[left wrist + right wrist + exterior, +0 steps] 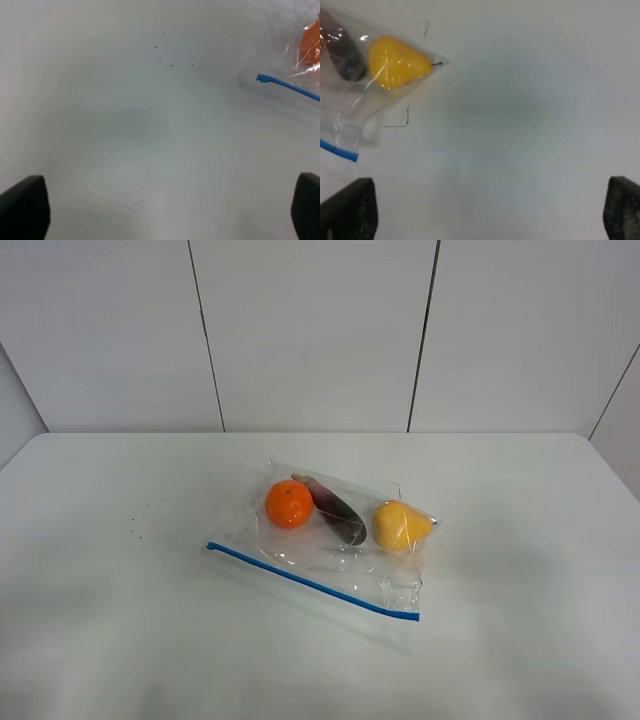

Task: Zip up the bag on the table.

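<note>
Left tool (165, 210) stands wide, both fingertips apart over bare table (120, 620), holding nothing. Right tool (490, 210) likewise stands wide and empty. Neither shows in the high view. Bag (350, 570) lies flat near the table's middle, blue zip strip (310, 582) along its near edge. Inside it: orange fruit (289, 504), dark purple fruit (340, 515), yellow fruit (402, 525).
</note>
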Motion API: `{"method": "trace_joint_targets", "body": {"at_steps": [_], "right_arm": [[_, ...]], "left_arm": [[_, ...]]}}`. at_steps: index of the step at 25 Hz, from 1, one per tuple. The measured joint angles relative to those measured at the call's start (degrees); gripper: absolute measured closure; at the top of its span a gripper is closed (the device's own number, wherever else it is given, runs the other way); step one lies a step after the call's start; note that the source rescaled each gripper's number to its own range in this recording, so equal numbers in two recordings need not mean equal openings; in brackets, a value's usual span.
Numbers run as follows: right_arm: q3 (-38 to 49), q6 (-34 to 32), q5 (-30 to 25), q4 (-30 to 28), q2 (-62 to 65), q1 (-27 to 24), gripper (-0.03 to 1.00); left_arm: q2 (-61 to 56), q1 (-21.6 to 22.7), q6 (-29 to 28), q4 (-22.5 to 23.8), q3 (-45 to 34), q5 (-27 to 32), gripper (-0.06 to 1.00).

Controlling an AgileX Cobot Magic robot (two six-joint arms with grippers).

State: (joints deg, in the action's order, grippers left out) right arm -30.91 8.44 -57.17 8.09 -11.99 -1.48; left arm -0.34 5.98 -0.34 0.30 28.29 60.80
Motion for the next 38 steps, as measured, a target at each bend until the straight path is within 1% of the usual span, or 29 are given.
{"method": "trace_joint_targets", "body": {"at_steps": [14,20,30,35,38], "right_arm": [[2.36,0.79,-1.55,-1.0,9.89,0.0,-0.03],[2.36,-3.53,-1.49,-3.97,12.21,0.0,-0.03],[2.36,-5.36,-1.49,-4.64,12.21,0.0,-0.03],[2.36,-7.93,-1.49,-6.06,12.21,0.0,-0.03],[2.36,-7.92,-1.49,-6.13,12.21,0.0,-0.03]], "left_arm": [[0.0,0.0,0.0,0.0,0.0,0.0,-0.06],[0.0,0.0,0.0,0.0,0.0,0.0,-0.06],[0.0,0.0,0.0,0.0,0.0,-0.06,-0.06],[0.0,0.0,0.0,0.0,0.0,-0.06,-0.06],[0.0,0.0,0.0,0.0,0.0,-0.06,-0.06]]}}
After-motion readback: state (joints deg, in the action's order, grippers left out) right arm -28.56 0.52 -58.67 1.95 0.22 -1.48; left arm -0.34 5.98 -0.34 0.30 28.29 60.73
